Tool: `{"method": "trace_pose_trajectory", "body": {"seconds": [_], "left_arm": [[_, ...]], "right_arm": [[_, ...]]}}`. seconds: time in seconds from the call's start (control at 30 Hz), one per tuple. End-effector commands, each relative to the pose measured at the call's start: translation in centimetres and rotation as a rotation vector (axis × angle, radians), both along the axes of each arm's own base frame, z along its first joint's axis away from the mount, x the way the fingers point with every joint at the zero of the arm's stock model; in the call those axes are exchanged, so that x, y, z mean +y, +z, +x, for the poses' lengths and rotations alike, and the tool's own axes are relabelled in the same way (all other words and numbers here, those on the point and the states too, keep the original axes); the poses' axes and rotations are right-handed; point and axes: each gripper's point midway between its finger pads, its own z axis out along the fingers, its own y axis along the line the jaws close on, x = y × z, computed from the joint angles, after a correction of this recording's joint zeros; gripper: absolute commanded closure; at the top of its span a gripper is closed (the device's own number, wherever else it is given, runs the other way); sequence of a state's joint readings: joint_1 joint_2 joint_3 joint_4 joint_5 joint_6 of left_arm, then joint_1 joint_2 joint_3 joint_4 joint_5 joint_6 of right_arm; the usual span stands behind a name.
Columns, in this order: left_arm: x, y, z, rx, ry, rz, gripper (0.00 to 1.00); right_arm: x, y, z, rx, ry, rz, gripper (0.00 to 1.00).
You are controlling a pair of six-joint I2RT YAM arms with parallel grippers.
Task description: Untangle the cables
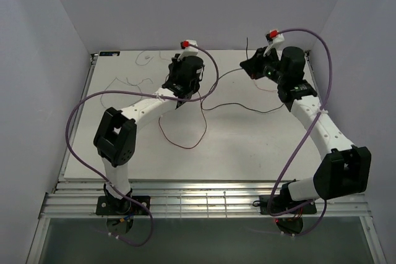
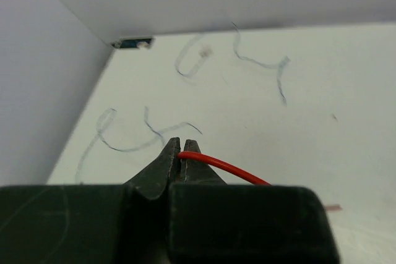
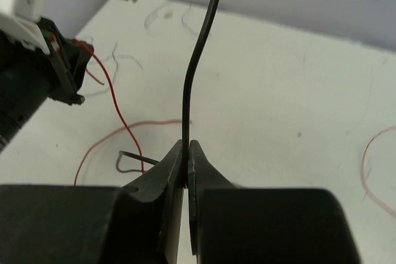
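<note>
My left gripper (image 2: 180, 153) is shut on the tip of the red cable (image 2: 229, 168), held above the table near the back left (image 1: 176, 61). The red cable hangs down into a loop (image 1: 185, 145) on the white table. My right gripper (image 3: 187, 148) is shut on the black cable (image 3: 195, 60), whose short free end stands up above the jaws. It is at the back right (image 1: 247, 61). The black cable (image 1: 247, 108) trails across the table's middle and crosses the red one. Fine grey strands (image 2: 260, 63) and a pale red strand (image 3: 148, 125) lie flat.
More grey strands (image 1: 130, 81) lie at the back left, near the wall corner. A pale red strand (image 3: 365, 165) lies on the right. Pale walls close in the table on three sides. Purple hoses (image 1: 80, 106) arc beside both arms. Metal rails (image 1: 204, 202) run along the near edge.
</note>
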State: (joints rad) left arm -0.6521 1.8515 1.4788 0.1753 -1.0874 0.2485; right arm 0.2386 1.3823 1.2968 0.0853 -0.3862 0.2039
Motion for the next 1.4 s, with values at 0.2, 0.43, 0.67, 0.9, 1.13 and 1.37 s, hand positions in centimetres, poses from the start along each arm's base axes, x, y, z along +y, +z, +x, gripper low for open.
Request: {"method": "trace_pose_trajectory", "body": {"seconds": [0.2,0.43,0.67,0.9,1.13,1.37], "left_arm": [[-5.9,-9.6,-2.7,0.436,-0.26,-0.463,0.69],[-4.9,-11.3,-6.6,0.544,-0.252,-0.498,0.28],[-2.9,-5.7,-8.6,0.445,-0.247,-0.548,0.02],[2.3,0.2,-11.0,0.264,-0.129,-0.546,0.02],[7.7,0.4,-13.0,0.213,0.015,-0.594,0.02],[8.7,1.0,-14.1,0.174,0.028,-0.651,0.02]], "right_arm": [[-0.2,-12.7,-0.9,0.287,-0.076,-0.107,0.78],[-4.3,-15.4,-1.4,0.395,-0.273,-0.252,0.04],[-7.8,-10.1,-2.6,0.288,-0.449,-0.238,0.1],[-11.9,-5.2,-4.8,0.188,-0.645,-0.214,0.1],[-12.2,-4.1,-5.9,0.165,-0.648,-0.193,0.1],[-11.4,-3.8,-6.1,0.114,-0.594,-0.184,0.1]]}}
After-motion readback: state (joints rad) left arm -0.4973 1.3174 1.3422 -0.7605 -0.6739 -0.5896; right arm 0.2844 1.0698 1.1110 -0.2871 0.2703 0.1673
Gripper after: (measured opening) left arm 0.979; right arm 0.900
